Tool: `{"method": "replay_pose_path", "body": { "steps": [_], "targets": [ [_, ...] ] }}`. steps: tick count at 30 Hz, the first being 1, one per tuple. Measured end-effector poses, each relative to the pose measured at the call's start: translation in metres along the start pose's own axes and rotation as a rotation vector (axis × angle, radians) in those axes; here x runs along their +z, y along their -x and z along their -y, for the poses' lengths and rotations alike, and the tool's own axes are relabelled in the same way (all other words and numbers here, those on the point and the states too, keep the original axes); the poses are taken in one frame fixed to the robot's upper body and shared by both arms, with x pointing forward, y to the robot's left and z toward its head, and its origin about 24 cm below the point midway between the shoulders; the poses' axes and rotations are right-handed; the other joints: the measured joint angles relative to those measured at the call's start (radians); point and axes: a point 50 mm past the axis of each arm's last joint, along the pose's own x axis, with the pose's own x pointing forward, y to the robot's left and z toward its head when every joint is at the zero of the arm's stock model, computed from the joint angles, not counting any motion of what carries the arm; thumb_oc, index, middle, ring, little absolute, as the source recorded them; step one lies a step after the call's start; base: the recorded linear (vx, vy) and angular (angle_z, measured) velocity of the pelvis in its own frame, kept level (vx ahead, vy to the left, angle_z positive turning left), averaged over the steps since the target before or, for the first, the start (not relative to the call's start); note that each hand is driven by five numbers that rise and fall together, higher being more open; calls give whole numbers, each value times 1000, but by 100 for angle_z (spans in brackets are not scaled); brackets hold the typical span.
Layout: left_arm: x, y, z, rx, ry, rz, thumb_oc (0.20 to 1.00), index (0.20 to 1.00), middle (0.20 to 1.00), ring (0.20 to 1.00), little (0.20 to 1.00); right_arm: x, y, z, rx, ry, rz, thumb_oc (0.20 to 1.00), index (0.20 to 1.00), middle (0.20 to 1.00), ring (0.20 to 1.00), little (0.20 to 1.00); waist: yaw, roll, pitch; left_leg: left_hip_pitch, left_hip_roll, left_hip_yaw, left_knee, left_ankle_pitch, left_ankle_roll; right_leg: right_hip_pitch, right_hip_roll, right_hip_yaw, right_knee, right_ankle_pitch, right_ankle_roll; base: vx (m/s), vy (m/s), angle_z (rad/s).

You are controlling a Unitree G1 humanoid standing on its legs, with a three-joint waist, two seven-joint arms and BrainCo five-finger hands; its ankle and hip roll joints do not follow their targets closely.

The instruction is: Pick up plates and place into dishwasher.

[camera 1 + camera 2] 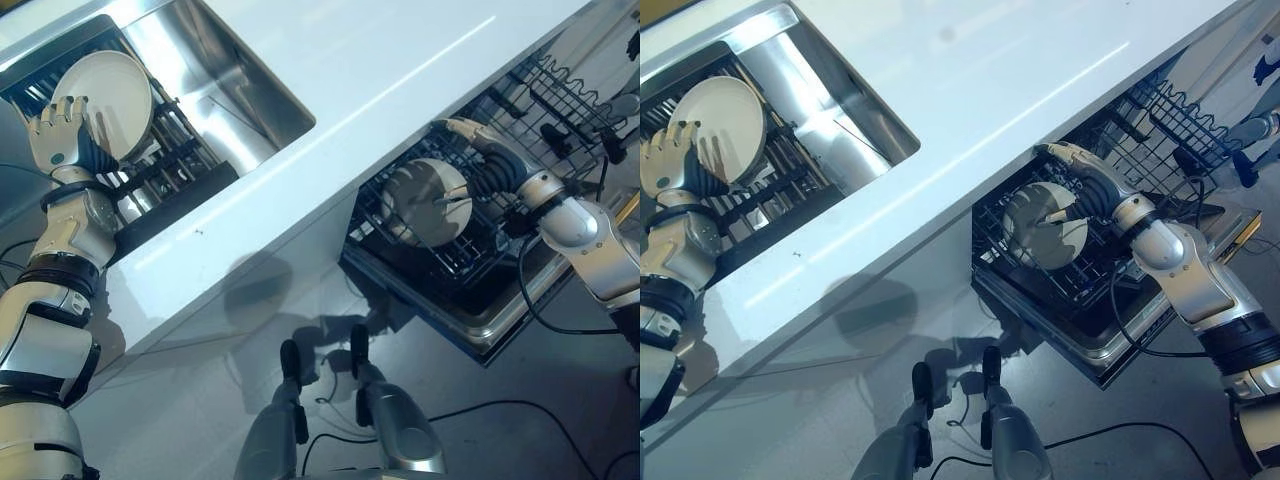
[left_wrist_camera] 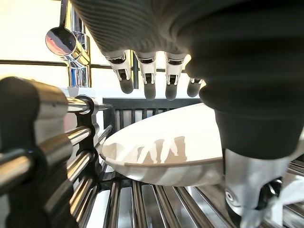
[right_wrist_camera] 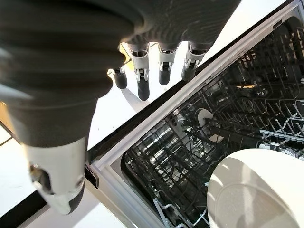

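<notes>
1. Leaning in a dark rack (image 1: 170, 165) inside the sink (image 1: 235, 85): one cream plate (image 1: 108, 100), tilted, face turned toward the counter's near edge.
2. Hovering just before that plate: left hand (image 1: 62, 135), fingers straight and spread, palm toward the plate face.
3. Seen from the left wrist: fingers (image 2: 149, 83) straight above the plate (image 2: 166, 147), a gap between tips and rim, nothing gripped; finger shadows lying on the plate; chrome bars of the rack (image 2: 71, 156) running under it.
4. Standing on edge in the lower basket (image 1: 1060, 285) of the open dishwasher (image 1: 1120, 345): second plate (image 1: 1040, 225), held among the tines, below the white counter (image 1: 380, 90).
5. Reaching over that second plate: right hand (image 1: 1080, 185), fingers extended above the rim, thumb across the plate face; contact with the plate cannot be told.
6. Seen from the right wrist: fingers (image 3: 142, 80) straight and relaxed, apart from the plate (image 3: 256, 190), which sits low in the basket (image 3: 199, 142); nothing in the hand.
7. Pulled out further right: upper wire basket (image 1: 570, 100).
</notes>
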Motion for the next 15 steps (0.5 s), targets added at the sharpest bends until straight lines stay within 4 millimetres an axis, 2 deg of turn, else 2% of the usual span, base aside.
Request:
{"method": "replay_pose_path", "body": {
  "steps": [1, 2, 4, 6, 15],
  "targets": [
    [0, -1, -1, 4, 1, 0, 1000, 1000, 1000, 1000, 1000, 0, -1, 1, -3, 1, 1, 1000, 1000, 1000, 1000, 1000, 0, 0, 4, 0, 0, 0, 0, 1, -1, 0, 0, 0, 0, 0, 0, 0, 0, 0],
    [1, -2, -2, 2, 3, 0, 774, 774, 774, 774, 774, 1, -1, 2, -5, 2, 2, 1000, 1000, 1000, 1000, 1000, 0, 0, 8, 0, 0, 0, 0, 1, -2, -1, 0, 0, 0, 0, 0, 0, 0, 0],
    [2, -3, -3, -14, 6, 5, 551, 551, 551, 551, 551, 1, -1, 2, -5, 2, 2, 1000, 1000, 1000, 1000, 1000, 0, 0, 8, -5, 1, 0, 0, 3, -4, -5, 0, 0, 0, 0, 0, 0, 0, 0],
    [4, -3, -2, -45, 9, 12, 200, 200, 200, 200, 200, 0, -1, 2, -5, 2, 0, 1000, 1000, 1000, 1000, 1000, 0, 0, 8, -6, 1, 0, 0, 4, -5, -7, 1, 0, 0, 0, 0, 0, 0, 0],
    [6, -5, -3, -110, -5, 34, 200, 200, 200, 200, 200, 2, -2, 4, -1, 8, 6, 1000, 1000, 1000, 1000, 1000, -1, 8, 18, -12, 2, 1, 0, 7, -7, -13, 2, 1, 0, 2, 2, 0, 0, 0]
  ]
}}
